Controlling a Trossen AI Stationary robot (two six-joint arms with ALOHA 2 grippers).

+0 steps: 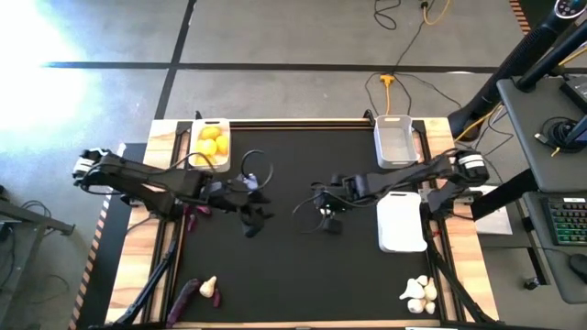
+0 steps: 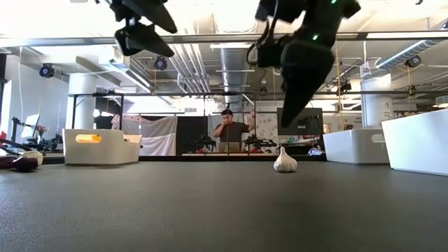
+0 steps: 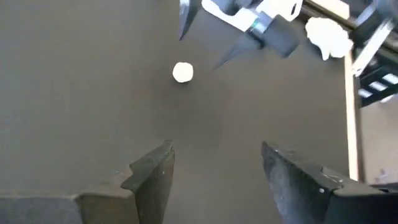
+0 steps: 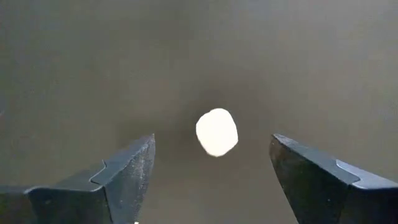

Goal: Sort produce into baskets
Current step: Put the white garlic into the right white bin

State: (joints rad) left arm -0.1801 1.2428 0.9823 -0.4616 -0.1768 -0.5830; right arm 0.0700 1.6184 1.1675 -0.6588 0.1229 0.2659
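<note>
High view: right gripper [image 1: 327,218] mid-mat; garlic bulb under it hidden.

Low view: bulb [image 2: 284,161] sits on mat, gripper above, not touching.

Right wrist: jaws wide, empty, bulb [image 4: 217,132] centred between. Drop straight down, close gently.

Left wrist: left gripper [image 3: 214,171] open, empty, nearby.

The table [image 1: 293,275] has a black mat edged by pale wood, and the floor [image 1: 275,37] beyond is grey, crossed by dark lines, with a yellow cable [image 1: 389,84] lying on it. Three white baskets sit at the sides, the left basket [image 1: 210,144] holding yellow lemons [image 1: 211,142]. White garlic bulbs [image 1: 418,293] cluster at one corner, another white garlic bulb [image 4: 216,132] lies on the mat between the dark fingers of the right claw [image 4: 211,163], and dark purple eggplants [image 1: 183,298] lie near the left edge.
</note>
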